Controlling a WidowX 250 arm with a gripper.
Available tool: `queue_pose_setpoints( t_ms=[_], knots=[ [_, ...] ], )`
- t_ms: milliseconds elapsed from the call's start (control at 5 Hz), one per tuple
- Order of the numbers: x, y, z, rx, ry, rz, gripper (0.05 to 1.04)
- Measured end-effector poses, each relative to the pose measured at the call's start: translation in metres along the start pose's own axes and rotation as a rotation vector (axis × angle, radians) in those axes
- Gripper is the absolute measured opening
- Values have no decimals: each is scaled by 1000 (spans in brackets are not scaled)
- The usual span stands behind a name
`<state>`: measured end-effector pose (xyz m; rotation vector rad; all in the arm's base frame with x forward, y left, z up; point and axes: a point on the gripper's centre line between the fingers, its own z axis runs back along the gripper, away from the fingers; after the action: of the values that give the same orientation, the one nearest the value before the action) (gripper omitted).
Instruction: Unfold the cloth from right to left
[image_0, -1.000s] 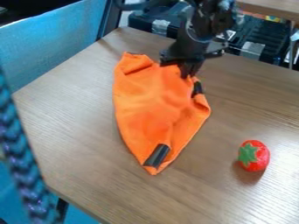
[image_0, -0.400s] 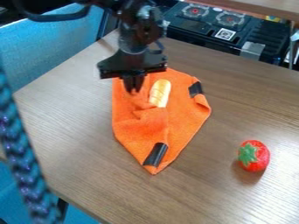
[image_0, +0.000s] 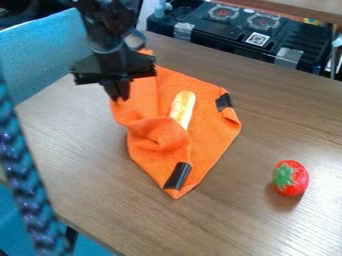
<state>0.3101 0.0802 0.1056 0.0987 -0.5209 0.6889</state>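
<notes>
Well, the soft orange cloth (image_0: 204, 117) lies on the brown wood-grain table (image_0: 73, 150), its side toward the right of the view flat and its left side bunched, with a loose roll of fabric curling near the middle. The black two-finger gripper (image_0: 118, 97) is above the cloth's upper left part, clenched on a pinch of the fabric, which it holds up in a slack fold. On the open part lies a pale golden, bread-like toy loaf (image_0: 182, 107), its lower end touching the bunched fold. Two strips of shiny black tape sit on the cloth, one at the right edge (image_0: 224, 102) and one near the bottom corner (image_0: 178, 176). The step in hand looks like the carrying over of the top layer from right to left — well along, I would judge, but with the flap yet to be laid down. The next move calls for drawing the pinched corner further left and lowering it to the wood before letting go; a release too soon could leave the middle crumpled, and a low drag might nudge the loaf. Well apart, toward the right, rests a red toy strawberry with a green leafy top (image_0: 290, 178), and behind the table stands a black toy stove (image_0: 234, 30).
</notes>
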Motion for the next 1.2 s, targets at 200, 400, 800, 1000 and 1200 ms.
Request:
queue_pose_setpoints(
  t_ms=[200, 400, 800, 1000, 1200],
  knots=[
    [-5, 21, 1, 5, 15, -27, 55],
    [-6, 43, -1, 28, 71, -34, 55],
    [0, 71, 21, 29, 206, -38, 55],
    [3, 77, 21, 71, 264, -80, 55],
    [7, 87, 16, 155, 325, -128, 55]
  ],
)
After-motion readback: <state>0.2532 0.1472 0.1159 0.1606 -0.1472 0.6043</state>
